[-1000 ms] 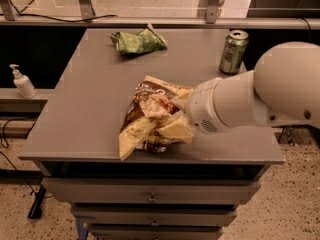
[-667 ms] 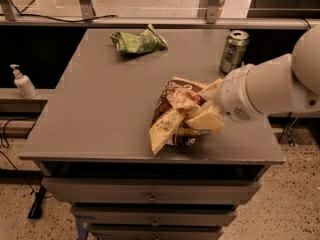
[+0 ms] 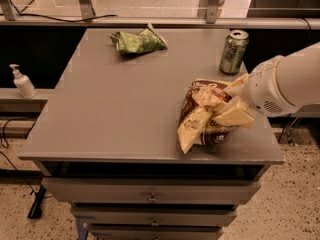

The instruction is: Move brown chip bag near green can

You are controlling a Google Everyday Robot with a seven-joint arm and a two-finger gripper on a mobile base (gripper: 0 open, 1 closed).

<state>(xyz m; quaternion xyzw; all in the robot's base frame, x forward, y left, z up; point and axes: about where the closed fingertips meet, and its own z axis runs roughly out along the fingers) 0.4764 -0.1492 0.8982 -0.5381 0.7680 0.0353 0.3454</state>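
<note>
We see our tool clamped on the right side of the brown chip bag. The bag lies in front of the green can, near it but apart. Its long axis runs from a pale end at the near left up toward the can. The can stands behind the tool, slightly left. We judge only a short push toward the can remains. On the grey tabletop, a small green bag lies well left of the can.
</note>
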